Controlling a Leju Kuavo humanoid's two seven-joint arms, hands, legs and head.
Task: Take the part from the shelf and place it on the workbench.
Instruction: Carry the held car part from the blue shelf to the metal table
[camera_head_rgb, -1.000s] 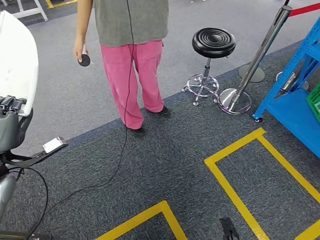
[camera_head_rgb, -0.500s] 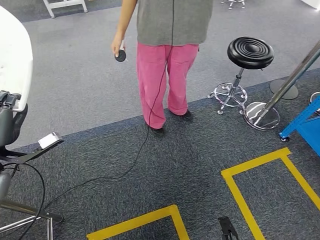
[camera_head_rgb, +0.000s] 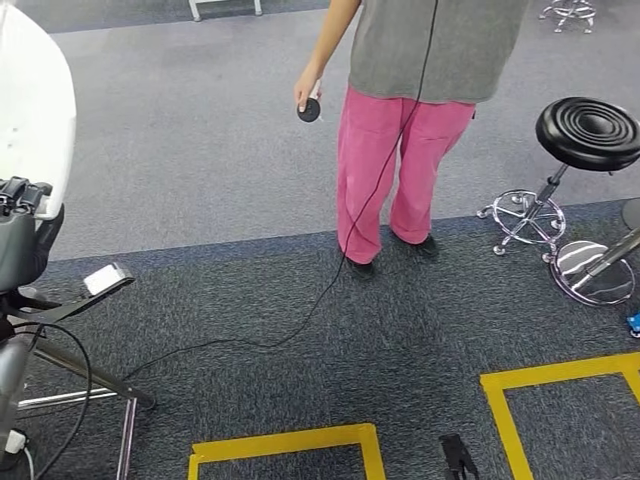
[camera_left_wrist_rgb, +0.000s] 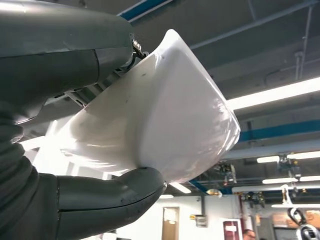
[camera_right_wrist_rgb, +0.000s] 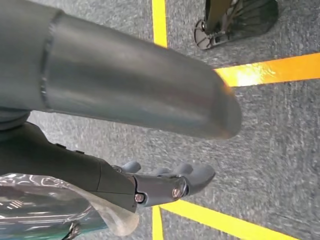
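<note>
Part (camera_left_wrist_rgb: 177, 120): white, glossy, rounded shell, held by left hand (camera_left_wrist_rgb: 75, 125) w/ thumb under its lower edge and fingers clamped over the top, seen in left wrist view against ceiling lights. In head view the same part (camera_head_rgb: 34, 110) sits at far left of frame, raised above the left hand (camera_head_rgb: 23, 230), well off the floor.

Right hand (camera_right_wrist_rgb: 166, 182): hangs over dark carpet, fingers extended and apart, nothing between them; thick thumb lies across the upper portion of that view. Crinkled clear wrap visible at edge near wrist.

Floor: dark grey carpet (camera_head_rgb: 377, 330) w/ yellow tape lines (camera_head_rgb: 287, 440) marking rectangles; lighter grey carpet beyond.

Person (camera_head_rgb: 407, 130) in grey shirt and pink trousers stands ahead on the boundary betw. the two carpets, holding small black round object (camera_head_rgb: 308, 110) in one hand. Black cable (camera_head_rgb: 324, 290) runs down from person across dark carpet toward robot's left side.

Black round stool (camera_head_rgb: 587, 132) w/ chrome base stands to right of person; chrome stanchion base (camera_head_rgb: 592, 272) just beside it.
</note>
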